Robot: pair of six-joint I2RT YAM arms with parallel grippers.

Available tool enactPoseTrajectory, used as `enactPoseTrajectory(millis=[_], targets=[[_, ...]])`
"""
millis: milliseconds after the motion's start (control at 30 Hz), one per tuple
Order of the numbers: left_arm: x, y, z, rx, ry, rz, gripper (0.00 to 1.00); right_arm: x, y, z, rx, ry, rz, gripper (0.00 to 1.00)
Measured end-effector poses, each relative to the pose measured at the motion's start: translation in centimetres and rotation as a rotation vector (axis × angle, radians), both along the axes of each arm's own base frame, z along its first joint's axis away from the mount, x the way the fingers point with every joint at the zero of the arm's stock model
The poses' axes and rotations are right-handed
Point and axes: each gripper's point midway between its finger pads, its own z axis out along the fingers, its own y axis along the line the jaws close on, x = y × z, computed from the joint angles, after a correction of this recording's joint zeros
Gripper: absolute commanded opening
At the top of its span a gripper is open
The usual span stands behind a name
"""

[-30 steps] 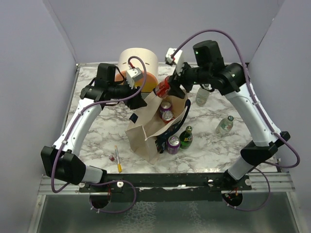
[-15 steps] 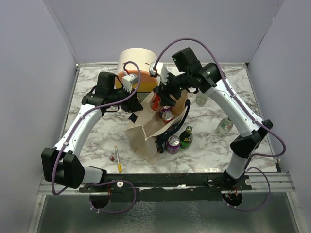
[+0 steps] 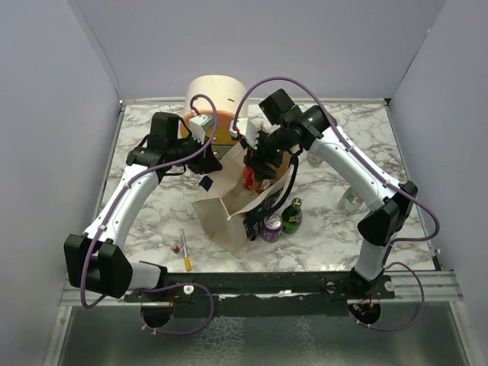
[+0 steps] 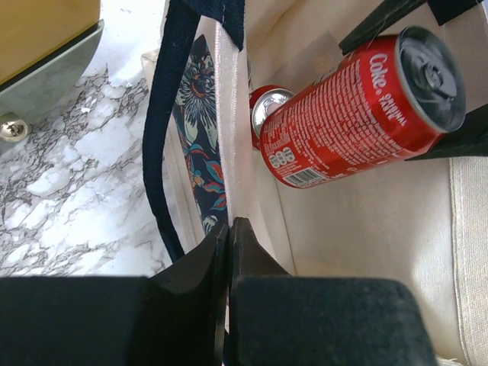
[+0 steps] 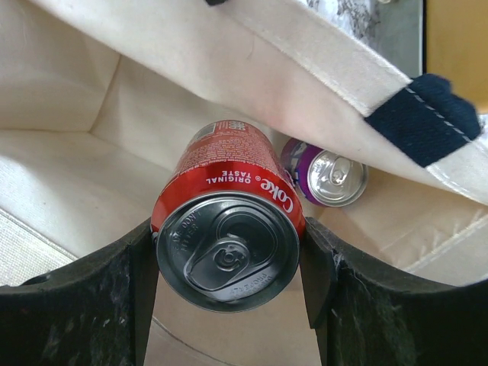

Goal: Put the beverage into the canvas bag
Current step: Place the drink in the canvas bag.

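Note:
The beverage, a red Coke can, is gripped by its sides in my right gripper, just inside the mouth of the canvas bag. From above, the can hangs below the right gripper over the bag's opening. My left gripper is shut on the bag's cream rim, next to the navy strap, and holds that side up. From above, the left gripper sits at the bag's left edge. A purple can lies inside the bag.
A cream-and-orange drawer box stands right behind the bag. A purple can and a green bottle stand at the bag's front right. Clear bottles stand further right. A yellow pen lies front left.
My right arm has swung left and down, bringing the Coke can from above the bag into its mouth. My left gripper has closed on the bag's rim.

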Motion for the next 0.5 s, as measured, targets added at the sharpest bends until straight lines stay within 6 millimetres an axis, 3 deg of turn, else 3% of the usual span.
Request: enactPoseTrajectory(millis=[500], targets=[[-0.1, 0.2, 0.0, 0.015, -0.027, -0.007, 0.0, -0.7, 1.8, -3.8, -0.069, 0.044, 0.071, 0.02]])
